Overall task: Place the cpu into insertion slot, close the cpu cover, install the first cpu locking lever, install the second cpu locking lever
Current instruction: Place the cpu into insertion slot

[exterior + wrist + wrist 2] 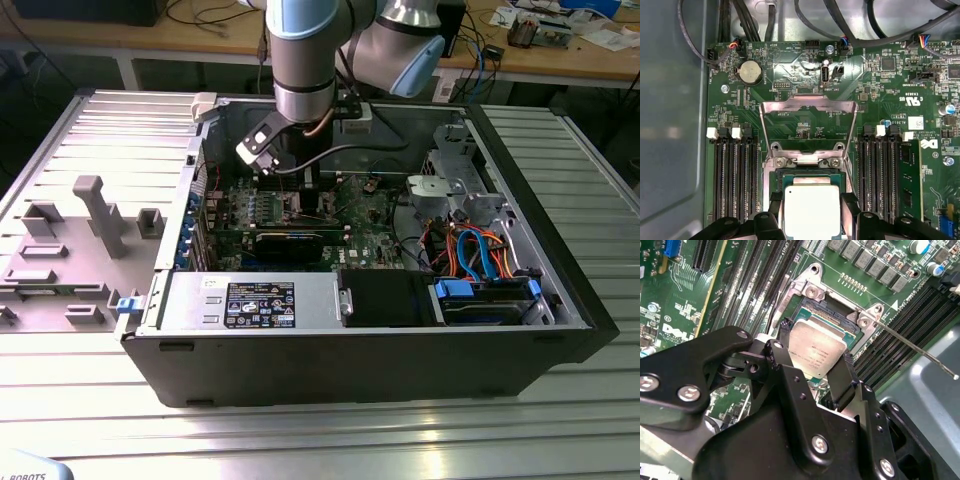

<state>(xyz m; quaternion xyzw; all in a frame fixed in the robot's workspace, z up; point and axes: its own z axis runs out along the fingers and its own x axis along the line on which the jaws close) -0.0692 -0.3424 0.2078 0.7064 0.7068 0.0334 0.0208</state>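
A black robot hand (303,185) reaches down into an open black computer case (400,370) that lies on a ribbed silver metal tabletop (300,430). In the exterior view the hand is at about 11 o'clock inside the case, and a grey plastic tray (70,250) lies on the tabletop at 9 o'clock from the case. In both wrist views the hand (810,356) (812,200) is open just a little, and its two black fingers (777,352) press on two opposite sides of the small flat square cpu with a dull silver-grey top (817,347) (812,212). The cpu is right over the square insertion slot with a silver metal rim (812,290) (805,161) on the green circuit board (890,90). I cannot tell if it sits all the way down. The thin silver cpu cover with a square window (807,104) is flipped open, joined to one edge of the slot. A thin silver wire locking lever (920,351) sticks out loose from a corner of the slot.
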